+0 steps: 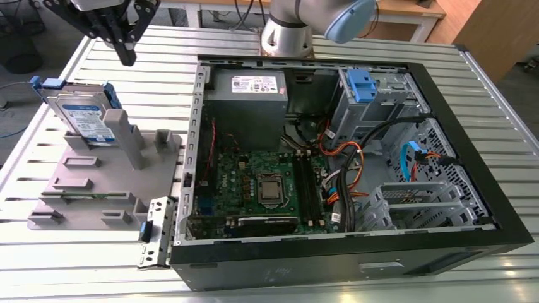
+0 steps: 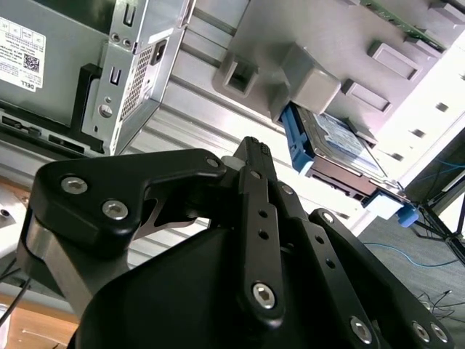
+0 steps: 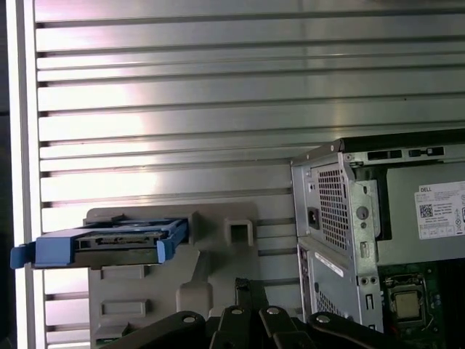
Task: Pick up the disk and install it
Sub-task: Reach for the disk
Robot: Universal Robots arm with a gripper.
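The disk is a silver drive with a white-and-blue label in a blue carrier frame. It stands on edge in a grey holder on the table, at the exterior view's left. My gripper hangs above the table beyond the disk, apart from it, its black fingers drawn together on nothing. In the second wrist view the disk lies past my gripper. The first wrist view has the disk ahead of my gripper.
An open computer case lies on the slatted metal table to the exterior view's right of the holder. Inside are a grey power supply, a motherboard, cables and a drive cage with a blue latch.
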